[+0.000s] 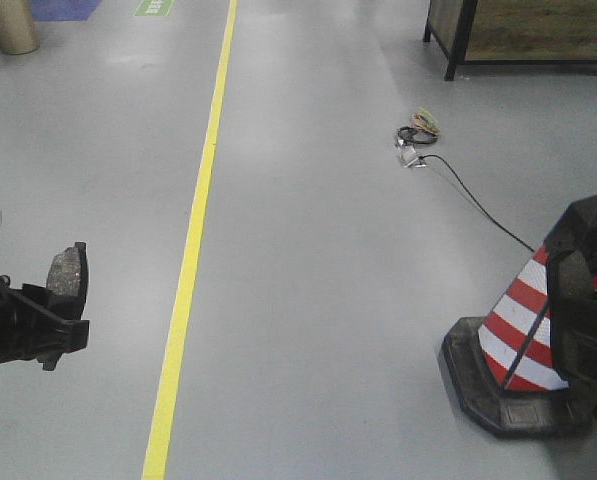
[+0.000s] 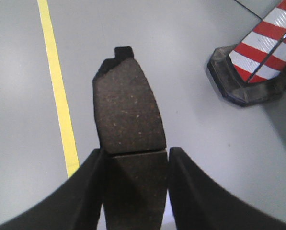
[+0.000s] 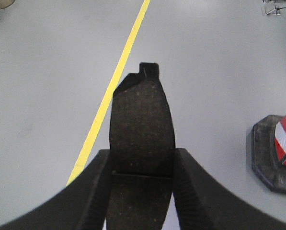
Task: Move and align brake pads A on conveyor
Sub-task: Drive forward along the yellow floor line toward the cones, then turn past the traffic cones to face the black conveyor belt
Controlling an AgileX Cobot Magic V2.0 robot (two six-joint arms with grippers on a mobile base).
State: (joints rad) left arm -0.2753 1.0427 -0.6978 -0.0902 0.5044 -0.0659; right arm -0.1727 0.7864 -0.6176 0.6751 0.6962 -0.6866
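pinched edgewise in left gripper point(image 2: 135, 160): one brake pad point(image 2: 128, 110); in right gripper point(image 3: 142, 165): second brake pad point(image 3: 142, 120). both aloft over floor point(image 1: 328, 300), conveyor unseen. probably stiff, dense, gritty; best held across long edges near groove.

A yellow line point(image 1: 193, 240) runs near to far down the light-grey floor point(image 1: 328, 300). A red-and-white striped cone point(image 1: 518, 320) stands near right on a black base. Farther off lies a coiled cable point(image 1: 418, 130); a black-framed wooden bench point(image 1: 523, 30) sits far right, a brass-coloured cylinder point(image 1: 13, 25) far left.
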